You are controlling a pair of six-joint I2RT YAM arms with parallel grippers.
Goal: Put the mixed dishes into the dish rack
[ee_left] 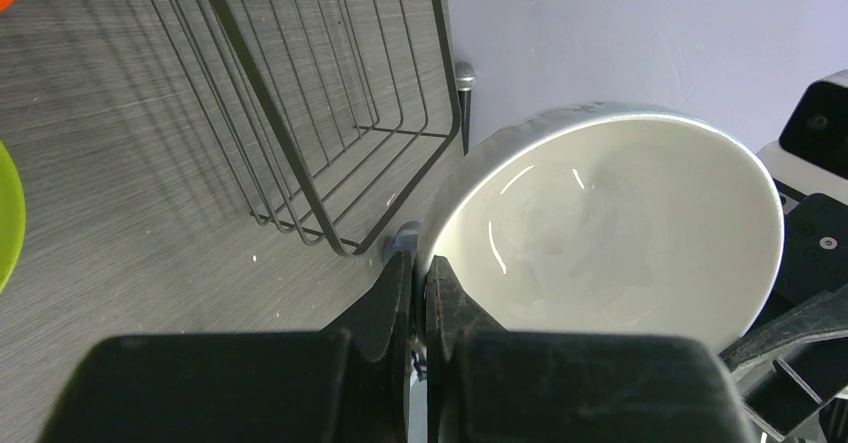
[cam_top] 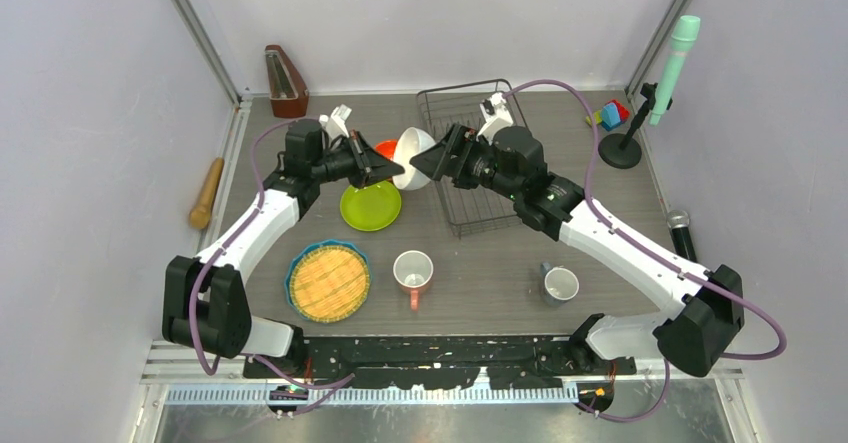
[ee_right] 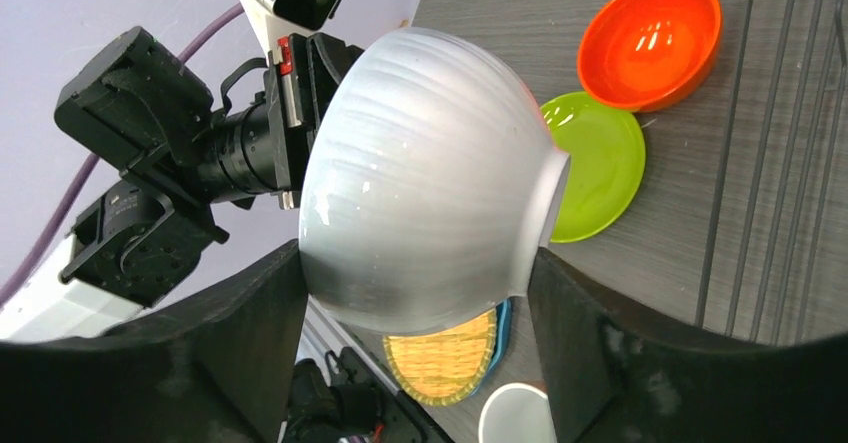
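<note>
Your white bowl (cam_top: 413, 151) is off the desk (cam_top: 480, 268), hanging on its side between the 2 arms, just left of the rack (cam_top: 460, 88). Its hollow faces the left arm and its ribbed outside faces the right.

The left gripper (ee_left: 420, 273) has the bowl by the rim. Its jaws are pinched together on the wall, 1 finger inside and 1 outside, as you can see in the left wrist view.

The right gripper (ee_right: 415, 263) comes at the bowl from the other side. Its jaws stand wide apart with the bowl between them: 1 finger by the rim, the other by the foot ring. Both look to be right at the surface, but you cannot tell whether they press on it.

Below the bowl on the desk sit the orange bowl (cam_top: 385, 149) and, touching or just beside it, the green plate (cam_top: 370, 206).

Nearer the arm bases you have the blue plate with the woven centre (cam_top: 328, 281), the pink mug (cam_top: 412, 271) and the grey mug (cam_top: 560, 285), each standing apart from the others. No dish shows in the part of the rack that you can see.
</note>
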